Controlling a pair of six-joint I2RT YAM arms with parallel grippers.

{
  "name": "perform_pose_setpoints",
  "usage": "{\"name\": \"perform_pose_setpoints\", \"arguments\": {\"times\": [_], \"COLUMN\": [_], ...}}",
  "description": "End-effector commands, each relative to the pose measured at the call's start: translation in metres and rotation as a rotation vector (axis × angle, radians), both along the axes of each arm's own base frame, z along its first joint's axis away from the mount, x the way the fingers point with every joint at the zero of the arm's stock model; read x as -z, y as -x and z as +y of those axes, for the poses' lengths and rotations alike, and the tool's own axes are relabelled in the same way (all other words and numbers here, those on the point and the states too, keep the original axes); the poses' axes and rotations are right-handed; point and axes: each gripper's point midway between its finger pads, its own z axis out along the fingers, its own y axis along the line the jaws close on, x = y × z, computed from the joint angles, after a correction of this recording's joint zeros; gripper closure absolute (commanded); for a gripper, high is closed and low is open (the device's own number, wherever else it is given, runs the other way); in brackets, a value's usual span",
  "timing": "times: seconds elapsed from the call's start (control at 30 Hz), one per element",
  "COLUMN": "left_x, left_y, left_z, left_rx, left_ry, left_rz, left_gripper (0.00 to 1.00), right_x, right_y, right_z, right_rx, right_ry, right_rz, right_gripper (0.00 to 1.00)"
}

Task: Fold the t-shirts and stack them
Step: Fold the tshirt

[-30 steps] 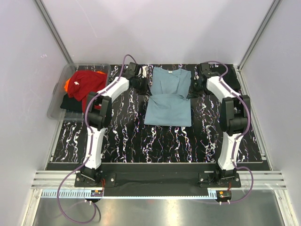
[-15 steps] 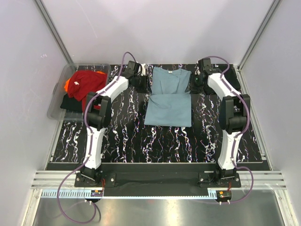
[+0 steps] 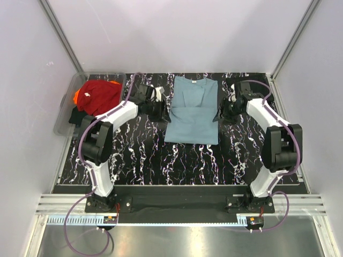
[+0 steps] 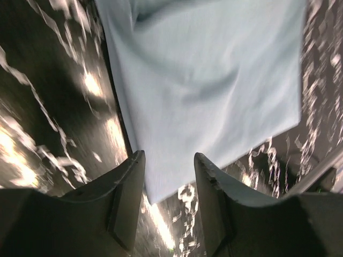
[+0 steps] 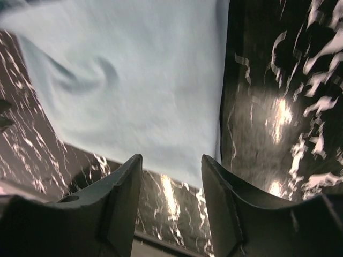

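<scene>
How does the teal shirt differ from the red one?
Teal shirt lies flat on the table, sleeves folded in; red shirt is crumpled in the tub. Teal shirt lies alone; red shirt sits on a black garment. Both are plain-coloured.

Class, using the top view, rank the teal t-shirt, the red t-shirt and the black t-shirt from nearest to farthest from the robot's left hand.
From the left hand:
1. Teal t-shirt, just to its right.
2. Red t-shirt, to its left, in the tub.
3. Black t-shirt, farther left, at the tub's near end.
</scene>
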Motion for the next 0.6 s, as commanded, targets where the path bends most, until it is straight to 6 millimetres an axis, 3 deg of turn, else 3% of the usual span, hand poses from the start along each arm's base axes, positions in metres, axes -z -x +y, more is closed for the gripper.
{"name": "perform_pose_setpoints", "arguments": {"times": [0.0,0.07,0.2,0.33,0.47,0.57], "left_x": [-0.006,0.008,0.024,0.033,0.036,0.041], "left_y": [0.017,0.026,0.035,0.043,0.048,0.051], "left_z": [-0.010,-0.004,0.004,0.003,-0.001,-0.001], "left_rx": [0.037,0.020,-0.001,-0.002,0.012,0.013], "left_ry": [0.061,0.029,-0.009,0.010,0.035,0.029], "left_rz": [-0.029,-0.004,0.012,0.031,0.039,0.052], "left_gripper": [0.52,0.50,0.50,0.50,0.50,0.51], "right_x": [0.000,0.004,0.004,0.023,0.029,0.038], "right_y": [0.028,0.038,0.048,0.055,0.058,0.064], "right_z": [0.012,0.004,0.007,0.002,0.014,0.012], "right_rx": [-0.059,-0.035,-0.066,-0.078,-0.106,-0.084], "right_ry": [-0.064,-0.030,-0.054,-0.026,-0.097,-0.086], "right_rz": [0.025,0.015,-0.007,0.017,0.044,0.061], "right_gripper": [0.44,0.44,0.43,0.43,0.43,0.42]}}
